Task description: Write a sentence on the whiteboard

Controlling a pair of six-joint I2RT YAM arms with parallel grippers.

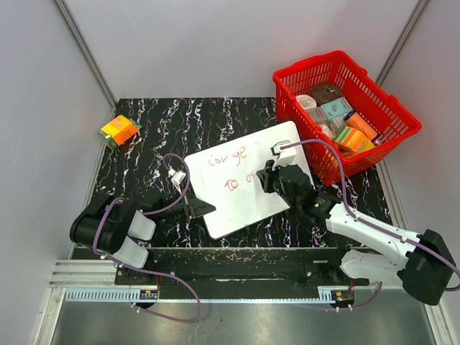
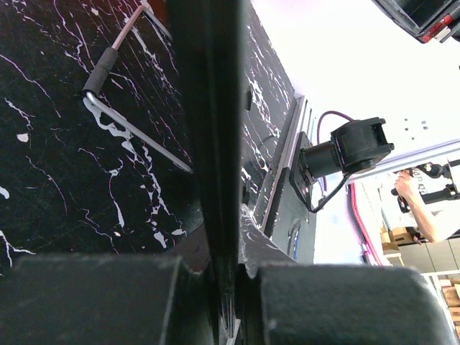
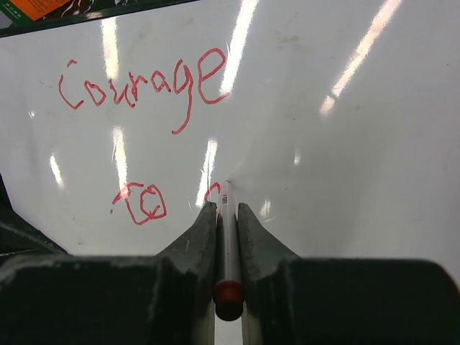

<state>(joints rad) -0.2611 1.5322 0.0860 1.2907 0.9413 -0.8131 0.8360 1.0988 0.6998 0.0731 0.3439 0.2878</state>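
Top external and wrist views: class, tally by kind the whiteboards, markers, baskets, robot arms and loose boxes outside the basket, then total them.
Whiteboard: 1
Marker: 1
Red basket: 1
Robot arms: 2
Loose orange box: 1
Total: 6
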